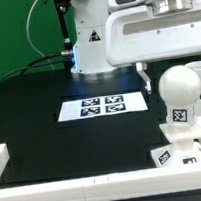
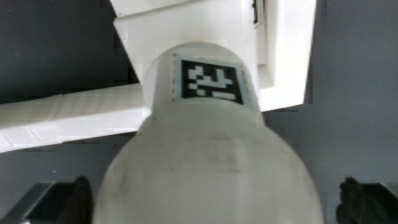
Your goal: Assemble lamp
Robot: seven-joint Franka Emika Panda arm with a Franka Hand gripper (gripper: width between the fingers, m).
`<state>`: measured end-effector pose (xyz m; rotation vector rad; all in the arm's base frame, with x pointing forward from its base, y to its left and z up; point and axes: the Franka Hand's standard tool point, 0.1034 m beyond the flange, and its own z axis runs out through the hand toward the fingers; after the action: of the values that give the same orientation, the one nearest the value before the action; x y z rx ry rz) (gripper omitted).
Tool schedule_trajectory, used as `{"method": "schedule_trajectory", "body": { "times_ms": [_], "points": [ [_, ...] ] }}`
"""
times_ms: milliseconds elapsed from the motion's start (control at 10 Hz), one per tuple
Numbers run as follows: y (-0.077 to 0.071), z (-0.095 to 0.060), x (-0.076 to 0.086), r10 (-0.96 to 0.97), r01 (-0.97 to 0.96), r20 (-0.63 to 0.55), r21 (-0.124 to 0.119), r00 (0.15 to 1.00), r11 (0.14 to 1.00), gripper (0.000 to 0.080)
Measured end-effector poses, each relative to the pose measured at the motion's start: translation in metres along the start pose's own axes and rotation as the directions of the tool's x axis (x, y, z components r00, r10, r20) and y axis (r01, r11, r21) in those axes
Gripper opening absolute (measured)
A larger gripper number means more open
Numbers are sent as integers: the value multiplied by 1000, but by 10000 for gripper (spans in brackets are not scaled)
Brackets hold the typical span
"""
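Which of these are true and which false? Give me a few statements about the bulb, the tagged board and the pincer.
1. The bulb stands upright on the base. True.
2. The marker board shows six tags. False: it shows four.
3. The pincer has one finger on each side of the bulb. True.
4. A shade covers the bulb. False: the bulb is bare.
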<state>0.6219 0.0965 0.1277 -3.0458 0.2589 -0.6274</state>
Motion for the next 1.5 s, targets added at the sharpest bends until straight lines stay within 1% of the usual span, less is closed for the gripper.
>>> {"method": "schedule_trajectory", "body": {
  "times_ms": [100,200,300,400,500,600,700,800,900,1000,1100,1200,1300,1500],
  "points": [
    [0,0,0,0,0,0,0,1000,1000,694],
    [4,0,-2,-25,26,36,-12,999,1000,698],
    [14,-5,5,-44,47,108,-34,993,998,698],
    [18,-7,18,-22,26,110,-34,994,999,698],
    [19,-5,18,11,-6,137,-34,990,999,698],
    [17,-6,14,53,-46,220,-39,974,998,698],
    [13,-6,17,93,-87,266,-34,960,996,698],
    [8,-6,19,116,-114,263,-22,958,993,698],
    [4,-4,18,142,-146,253,-6,957,989,698],
    [2,-3,17,145,-149,242,-2,959,989,698],
    [-1,0,12,144,-148,229,-1,963,989,698],
    [-5,6,3,149,-151,227,-6,963,988,698],
    [-4,8,-1,146,-148,235,-10,961,989,698],
    [3,4,-4,136,-137,258,-13,957,991,698]
  ]
}}
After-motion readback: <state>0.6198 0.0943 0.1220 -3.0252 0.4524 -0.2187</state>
